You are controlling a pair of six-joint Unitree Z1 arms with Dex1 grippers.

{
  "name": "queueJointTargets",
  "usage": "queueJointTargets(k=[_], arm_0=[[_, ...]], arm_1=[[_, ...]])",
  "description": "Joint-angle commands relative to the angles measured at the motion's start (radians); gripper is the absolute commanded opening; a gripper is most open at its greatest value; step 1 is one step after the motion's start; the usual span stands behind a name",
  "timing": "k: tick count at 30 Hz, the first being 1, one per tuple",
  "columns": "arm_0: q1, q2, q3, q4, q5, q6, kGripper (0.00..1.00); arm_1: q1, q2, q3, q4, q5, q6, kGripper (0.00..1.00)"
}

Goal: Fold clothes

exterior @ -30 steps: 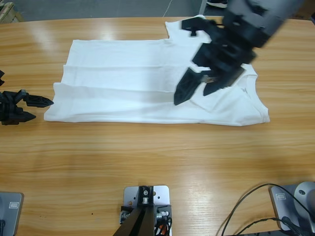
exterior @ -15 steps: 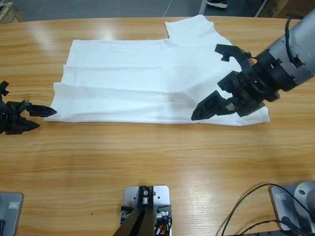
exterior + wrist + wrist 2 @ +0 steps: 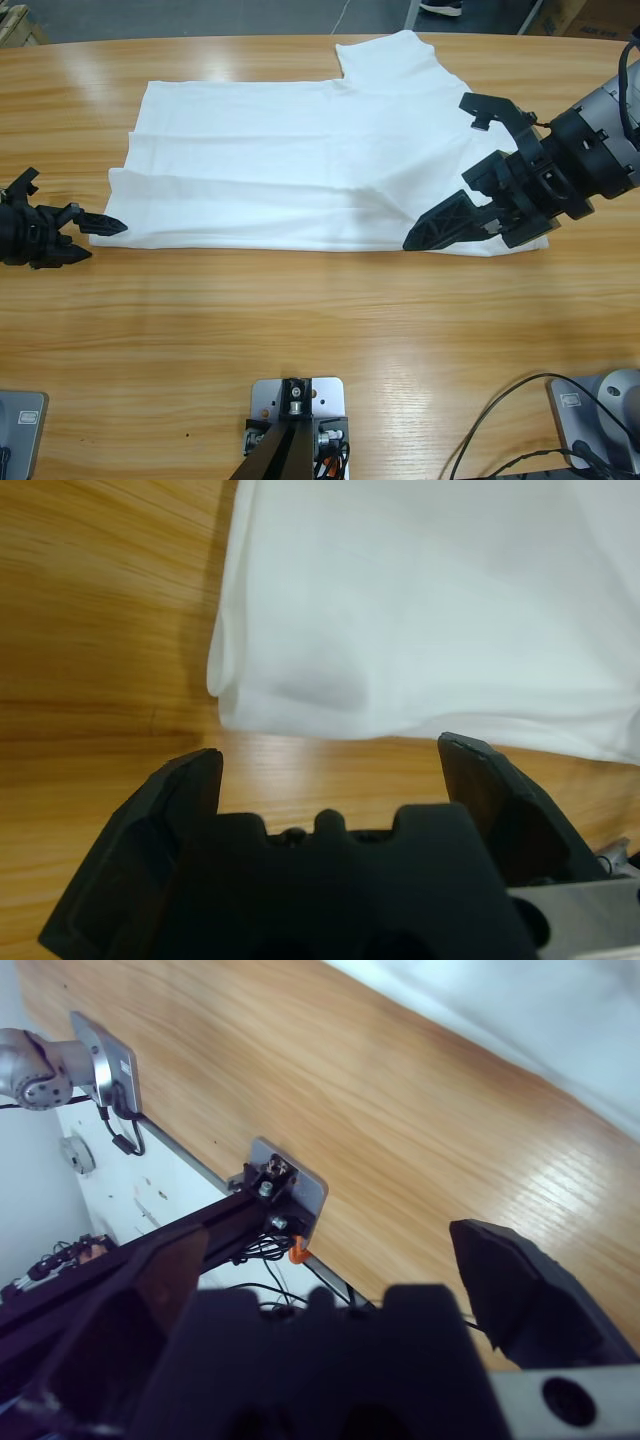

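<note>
White T-shirt (image 3: 300, 160) spread flat on the wooden table (image 3: 300, 330), long axis running left to right across the high view. Hem end toward the left, shoulder end toward the right, one short sleeve (image 3: 385, 55) jutting toward the far table edge. Lengthwise creases along the near half; near edge folded into a thicker band. Collar and lettering not visible, hidden under or behind the right arm.

Around it only bare wood; dark cables (image 3: 520, 420) at the near right corner, well apart from the cloth. Nothing lying on the shirt except the right arm hanging over its right end.

Left gripper (image 3: 95, 235) at the table's left edge, jaws spread wide, tips just beside the hem corner, holding nothing. In the left wrist view, that rounded corner (image 3: 225, 670) just ahead of the open jaws, wood showing between.

Right gripper (image 3: 450, 222) raised over the shirt's near right corner, jaws wide apart, empty; clear of the cloth.
</note>
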Motion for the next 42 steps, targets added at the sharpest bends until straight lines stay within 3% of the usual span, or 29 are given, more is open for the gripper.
queueJointTargets(k=[1, 11, 13, 15, 16, 26, 28, 29, 32, 36, 39, 42], arm_0=[[0.006, 0.112, -0.010, -0.056, 0.016, -0.006, 0.826], [0.006, 0.173, -0.058, -0.064, 0.020, -0.004, 0.797], [0.006, 0.177, -0.056, -0.064, 0.021, -0.004, 0.498], [0.006, 0.179, -0.055, -0.064, 0.022, -0.004, 0.105], [0.006, 0.178, -0.055, -0.064, 0.022, -0.004, 0.000], [0.006, 0.147, -0.050, -0.064, 0.018, -0.001, 0.000], [0.006, 0.120, -0.042, -0.064, 0.016, 0.001, 0.000], [0.006, 0.106, -0.039, -0.064, 0.016, 0.002, 0.000], [0.006, 0.069, -0.030, -0.062, 0.016, 0.002, 0.000], [0.006, 0.051, -0.027, -0.062, 0.007, 0.005, 0.000], [0.006, 0.034, -0.027, -0.057, 0.005, 0.005, 0.000], [0.006, 0.018, -0.027, -0.048, 0.005, 0.005, 0.000]], arm_1=[[-0.027, -0.021, 0.054, -0.007, 0.015, 0.011, 1.000], [-0.058, -0.039, 0.067, -0.006, 0.023, 0.008, 1.000], [-0.063, -0.037, 0.067, -0.006, 0.023, 0.006, 0.986], [-0.066, -0.035, 0.068, -0.007, 0.023, 0.006, 0.940], [-0.067, -0.035, 0.068, -0.007, 0.022, 0.006, 0.937], [-0.083, -0.039, 0.085, -0.006, 0.006, 0.011, 0.909], [-0.094, -0.038, 0.090, -0.007, 0.002, 0.013, 0.774], [-0.105, -0.038, 0.094, -0.008, 0.001, 0.016, 0.639], [-0.144, -0.040, 0.118, -0.021, -0.005, 0.048, 0.508], [-0.199, -0.086, 0.185, -0.067, -0.074, 0.169, 0.537], [-0.274, -0.161, 0.296, -0.198, -0.087, 0.278, 0.654], [-0.321, -0.187, 0.369, -0.262, -0.106, 0.315, 0.665]])
